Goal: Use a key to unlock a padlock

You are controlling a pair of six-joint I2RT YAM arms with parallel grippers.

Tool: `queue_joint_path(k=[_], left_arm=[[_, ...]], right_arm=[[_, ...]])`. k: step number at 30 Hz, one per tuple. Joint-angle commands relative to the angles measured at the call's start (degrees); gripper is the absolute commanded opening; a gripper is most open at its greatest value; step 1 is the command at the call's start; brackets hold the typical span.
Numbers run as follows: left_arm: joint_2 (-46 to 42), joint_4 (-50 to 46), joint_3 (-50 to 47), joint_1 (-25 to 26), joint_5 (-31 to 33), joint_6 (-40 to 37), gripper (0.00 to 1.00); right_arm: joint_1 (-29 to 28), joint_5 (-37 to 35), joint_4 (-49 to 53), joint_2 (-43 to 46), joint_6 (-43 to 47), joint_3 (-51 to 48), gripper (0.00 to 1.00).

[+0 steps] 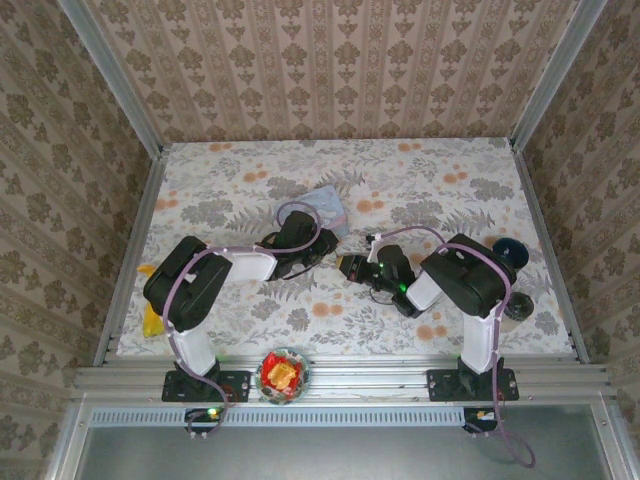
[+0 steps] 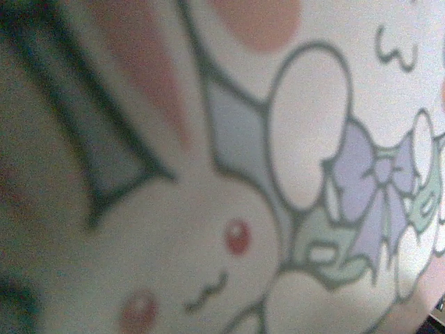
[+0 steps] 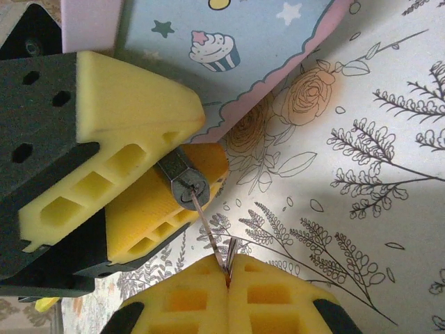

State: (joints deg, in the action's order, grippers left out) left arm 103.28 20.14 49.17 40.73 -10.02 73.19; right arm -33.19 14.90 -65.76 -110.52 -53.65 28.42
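Observation:
The padlock [image 3: 182, 182], a small dark block, shows its keyhole end between the yellow foam pads [image 3: 132, 118] of my left gripper [image 3: 201, 142], which is shut on it. A thin silvery key [image 3: 208, 226] runs from the keyhole down to my right gripper [image 3: 228, 268], whose pads are shut on the key's head. From above, the left gripper [image 1: 325, 255] and right gripper [image 1: 352, 267] meet tip to tip at the table's middle. The pale blue cartoon tin [image 1: 325, 205] lies just behind them; its rabbit picture [image 2: 229, 236] is blurred and very close in the left wrist view.
A small bowl [image 1: 283, 373] with red and yellow contents sits on the front rail between the arm bases. A yellow item [image 1: 150, 320] lies at the left edge. Dark round objects [image 1: 508, 250] rest at the right. Patterned walls enclose three sides.

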Motion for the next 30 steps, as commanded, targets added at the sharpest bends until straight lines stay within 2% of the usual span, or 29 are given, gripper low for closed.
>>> queue_joint_path(k=[1, 16, 24, 30], left_arm=[[1.4, -9.4, -2.2, 2.2, -10.8, 3.5, 0.10], [-1.6, -18.1, -0.5, 3.1, -9.8, -0.4, 0.10], [-1.7, -19.2, 0.0, 3.5, -9.7, 0.0, 0.10], [-1.7, -21.1, 1.1, 3.7, -10.0, 0.5, 0.09]], right_arm=[[1.4, -2.0, 3.7, 2.5, -1.8, 2.8, 0.00], [2.2, -1.7, 17.1, 8.5, -0.3, 3.4, 0.00], [3.5, 2.2, 14.1, 7.2, -1.6, 3.9, 0.00], [3.5, 6.1, 7.4, 2.4, -5.7, 5.1, 0.00]])
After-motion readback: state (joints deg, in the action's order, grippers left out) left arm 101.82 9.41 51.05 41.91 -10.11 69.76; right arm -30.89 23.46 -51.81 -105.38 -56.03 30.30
